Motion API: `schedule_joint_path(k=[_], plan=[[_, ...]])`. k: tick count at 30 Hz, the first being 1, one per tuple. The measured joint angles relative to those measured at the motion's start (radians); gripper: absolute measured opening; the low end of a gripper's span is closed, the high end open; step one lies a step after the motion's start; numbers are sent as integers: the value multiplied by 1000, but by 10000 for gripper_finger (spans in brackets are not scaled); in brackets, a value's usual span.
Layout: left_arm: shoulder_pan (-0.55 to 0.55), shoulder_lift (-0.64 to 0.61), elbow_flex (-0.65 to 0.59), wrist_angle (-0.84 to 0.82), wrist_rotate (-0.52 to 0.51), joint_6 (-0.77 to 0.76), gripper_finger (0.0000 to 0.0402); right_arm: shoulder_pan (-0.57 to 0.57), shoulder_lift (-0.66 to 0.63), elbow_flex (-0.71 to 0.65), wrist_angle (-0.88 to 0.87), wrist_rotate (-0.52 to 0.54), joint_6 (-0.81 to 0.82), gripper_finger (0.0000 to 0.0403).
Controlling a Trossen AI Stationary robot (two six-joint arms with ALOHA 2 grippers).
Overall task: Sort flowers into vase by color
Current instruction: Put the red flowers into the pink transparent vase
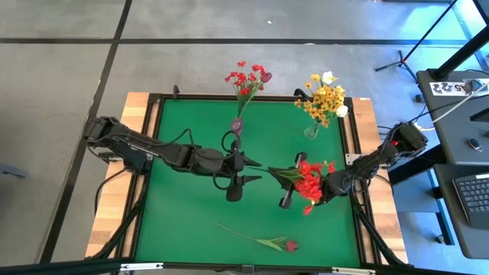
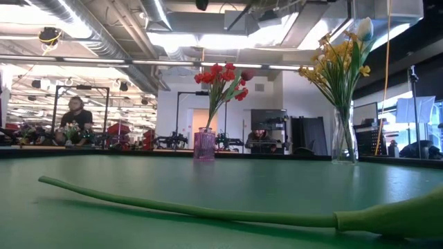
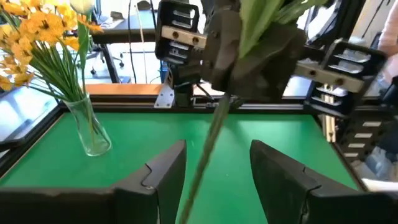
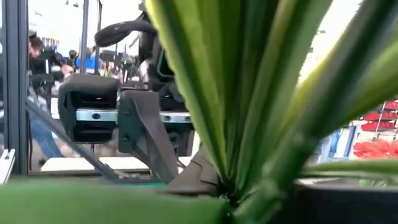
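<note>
A red-blossomed artificial flower cluster on a green stem (image 1: 309,182) hangs over the middle right of the green bench (image 1: 183,214), its stem clenched in the right gripper (image 1: 286,177). The left gripper (image 1: 246,169) faces it from the left with jaws released, the stem passing between its dark fingers (image 3: 163,174) without touching them. At the far edge, a small purple vase (image 1: 237,124) holds red flowers and a clear glass vase (image 1: 312,131) holds yellow-orange and white ones. A single dark red bud on a long stem (image 1: 267,242) lies near the front edge.

Matt green table (image 1: 191,206), wooden edges; clear vase (image 3: 90,130) seemingly glass.
</note>
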State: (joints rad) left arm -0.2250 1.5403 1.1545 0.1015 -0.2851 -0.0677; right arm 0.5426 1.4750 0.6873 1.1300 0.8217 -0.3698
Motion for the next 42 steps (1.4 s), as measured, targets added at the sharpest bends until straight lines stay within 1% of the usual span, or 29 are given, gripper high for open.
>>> schedule_joint_path(k=[8,11,14,20,23,29,37,40,42], plan=[[10,26,0,25,1,25,174,-6,0,91,-220,42,54,24],[9,25,0,36,6,26,174,-24,0,109,-283,27,105,16],[9,25,0,44,38,24,174,-46,0,117,-327,-8,151,9],[12,25,0,43,41,20,174,-88,0,118,-350,-107,235,24],[17,25,0,37,40,13,174,-94,0,118,-351,-131,242,24],[31,25,0,0,35,-11,174,-92,0,118,-352,-135,242,9],[31,25,-1,-5,32,-11,174,-92,0,118,-356,-160,261,23],[31,25,-1,-8,31,-10,164,-92,0,118,-364,-160,261,16],[31,25,-1,-13,32,-9,149,-92,0,118,-372,-160,261,12]])
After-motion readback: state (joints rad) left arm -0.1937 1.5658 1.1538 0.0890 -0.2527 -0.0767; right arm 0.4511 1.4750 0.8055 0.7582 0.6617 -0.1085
